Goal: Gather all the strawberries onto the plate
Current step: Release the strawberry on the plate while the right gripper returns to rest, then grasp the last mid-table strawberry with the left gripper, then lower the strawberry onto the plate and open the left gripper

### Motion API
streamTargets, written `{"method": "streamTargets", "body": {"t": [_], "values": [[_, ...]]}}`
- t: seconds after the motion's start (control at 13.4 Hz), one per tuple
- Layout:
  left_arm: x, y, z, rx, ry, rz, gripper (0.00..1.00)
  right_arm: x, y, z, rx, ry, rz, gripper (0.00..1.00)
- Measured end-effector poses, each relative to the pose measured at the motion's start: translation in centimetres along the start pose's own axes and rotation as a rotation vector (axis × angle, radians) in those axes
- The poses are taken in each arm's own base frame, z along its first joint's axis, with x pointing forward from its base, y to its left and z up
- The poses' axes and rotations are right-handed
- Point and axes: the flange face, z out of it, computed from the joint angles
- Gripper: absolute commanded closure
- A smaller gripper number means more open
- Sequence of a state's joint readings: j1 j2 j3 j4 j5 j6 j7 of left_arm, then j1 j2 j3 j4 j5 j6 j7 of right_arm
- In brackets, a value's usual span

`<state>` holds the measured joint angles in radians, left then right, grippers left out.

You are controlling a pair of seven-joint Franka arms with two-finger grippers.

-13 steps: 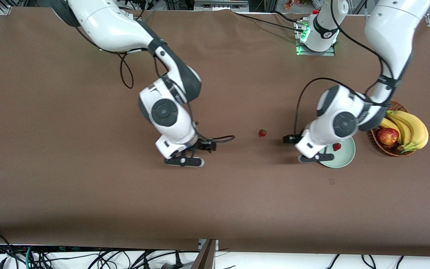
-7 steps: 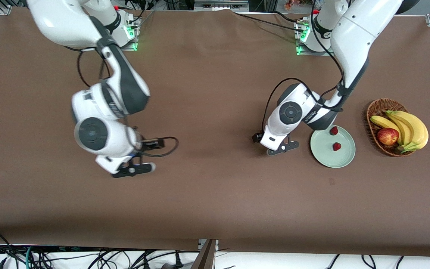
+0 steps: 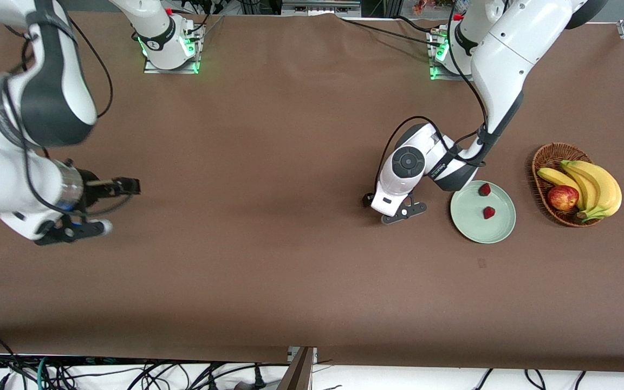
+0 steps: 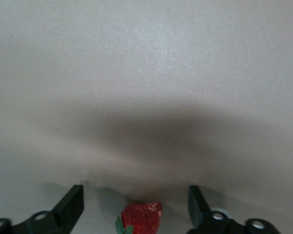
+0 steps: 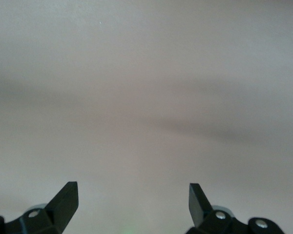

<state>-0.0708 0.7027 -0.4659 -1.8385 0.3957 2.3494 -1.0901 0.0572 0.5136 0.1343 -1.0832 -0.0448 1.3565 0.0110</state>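
The pale green plate [image 3: 474, 227] lies beside the basket, with two strawberries [image 3: 485, 189] [image 3: 488, 213] on it. In the left wrist view a third strawberry [image 4: 140, 218] with green leaves lies on the brown table between the fingers of my left gripper [image 4: 136, 195], with a gap on each side. That left gripper [image 3: 398, 211] is open and low over the table beside the plate, and its hand hides this berry in the front view. My right gripper [image 3: 71, 230] hangs open and empty at the right arm's end of the table, also open in its wrist view [image 5: 133, 192].
A brown wicker basket [image 3: 539, 162] with bananas [image 3: 599, 184] and a red-yellow apple [image 3: 563, 197] stands at the left arm's end, beside the plate. Cables hang along the table edge nearest the camera.
The left gripper left the plate and came down over the lone strawberry on the table. The right arm swung away from the middle to its own end of the table.
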Motion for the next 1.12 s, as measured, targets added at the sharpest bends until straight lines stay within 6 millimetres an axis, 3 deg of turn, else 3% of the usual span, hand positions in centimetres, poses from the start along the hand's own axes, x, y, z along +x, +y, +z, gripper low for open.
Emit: {"method": "streamTargets", "body": {"t": [0.15,0.3,0.52,0.75,0.97,1.12], "values": [[-0.5,0.4,0.0,0.002,0.0,0.008,0.59,-3.1,0.1,-3.7,-0.012,0.036,0.009,0.0],[-0.6,0.5,-0.1,0.001,0.001,0.011,0.91,-6.9,0.1,-6.3,-0.027,0.05,0.019,0.0],[-0.4,0.3,-0.5,0.026,-0.002,0.012,0.92,-12.2,0.8,-7.8,-0.044,0.026,0.045,0.0],[1.8,-2.1,-2.2,0.091,-0.012,0.07,0.91,-13.9,2.4,-7.6,-0.045,0.012,0.072,0.0],[6.6,-6.9,-5.9,0.127,-0.019,0.196,0.89,-14.7,3.8,-7.1,-0.041,-0.004,0.048,0.0],[9.8,-11.0,-7.2,0.12,-0.027,0.345,0.88,-14.9,3.9,-7.1,-0.041,-0.006,0.044,0.0]]}}
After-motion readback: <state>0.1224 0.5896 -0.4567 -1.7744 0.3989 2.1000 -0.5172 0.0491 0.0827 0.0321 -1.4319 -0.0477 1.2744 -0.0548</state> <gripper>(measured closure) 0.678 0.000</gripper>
